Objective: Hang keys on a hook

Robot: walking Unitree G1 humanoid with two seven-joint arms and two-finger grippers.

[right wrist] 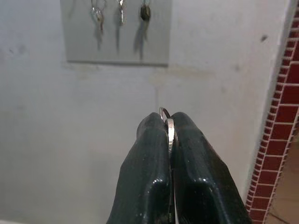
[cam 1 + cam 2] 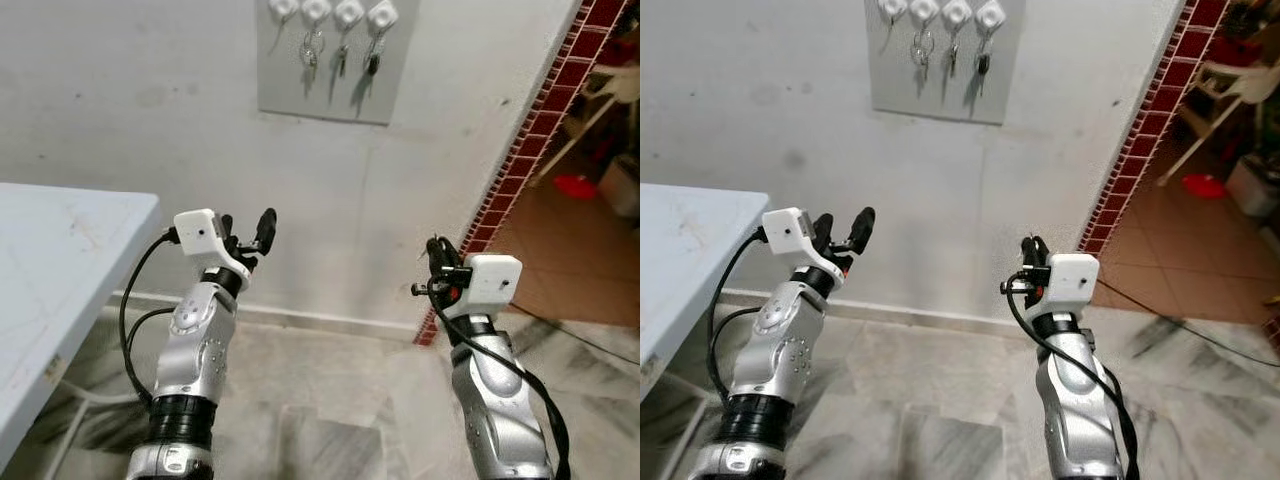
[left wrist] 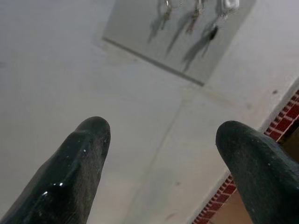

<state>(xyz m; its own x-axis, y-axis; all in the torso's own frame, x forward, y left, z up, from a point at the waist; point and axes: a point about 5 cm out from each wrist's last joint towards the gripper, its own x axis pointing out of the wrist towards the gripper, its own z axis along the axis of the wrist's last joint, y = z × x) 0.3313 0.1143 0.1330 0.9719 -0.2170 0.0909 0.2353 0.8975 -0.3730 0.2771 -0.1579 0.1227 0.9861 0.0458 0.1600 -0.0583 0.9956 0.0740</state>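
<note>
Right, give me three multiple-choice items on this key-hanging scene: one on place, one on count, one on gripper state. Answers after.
1. Where is the grey board with hooks?
A. on the wall above the grippers
B. on the white table
C. on the floor

2. How many white hooks does the board carry?
A. two
B. four
C. six

3. What is the right gripper doing?
A. open wide
B. shut on a key ring
C. shut on a cable

Answers: 1 A, the board is fixed high on the wall. 2 B, four white hooks sit in a row. 3 B, the key ring shows pinched between its closed fingers; the left gripper is open.
</note>
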